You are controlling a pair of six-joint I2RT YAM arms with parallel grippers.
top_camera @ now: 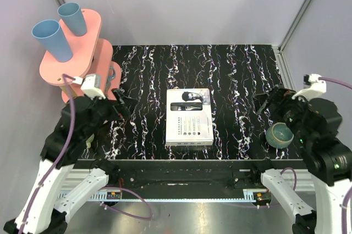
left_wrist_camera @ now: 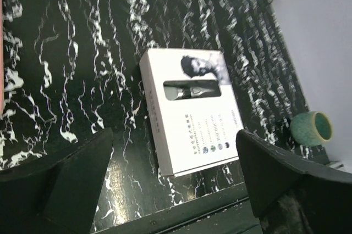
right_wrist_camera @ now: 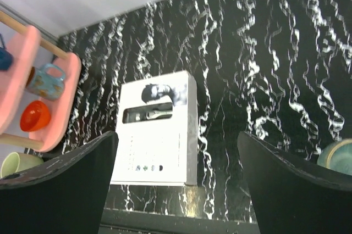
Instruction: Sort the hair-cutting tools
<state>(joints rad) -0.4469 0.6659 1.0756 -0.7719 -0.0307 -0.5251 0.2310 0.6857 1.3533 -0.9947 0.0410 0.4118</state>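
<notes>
A closed white box (top_camera: 190, 117) lies flat in the middle of the black marbled table. Through its window I see the slim clipper with a grey head (top_camera: 190, 105); it also shows in the left wrist view (left_wrist_camera: 192, 88) and the right wrist view (right_wrist_camera: 154, 114). The comb attachments are hidden. My left gripper (top_camera: 124, 102) hangs open and empty left of the box, which shows between its jaws (left_wrist_camera: 174, 151). My right gripper (top_camera: 264, 102) hangs open and empty right of the box (right_wrist_camera: 177, 135).
A dark teal bowl (top_camera: 279, 134) sits at the near right, under the right arm. A pink three-tier rack (top_camera: 71, 47) with two blue cups stands at the far left; mugs and an orange bowl (right_wrist_camera: 34, 114) sit on its lower shelf.
</notes>
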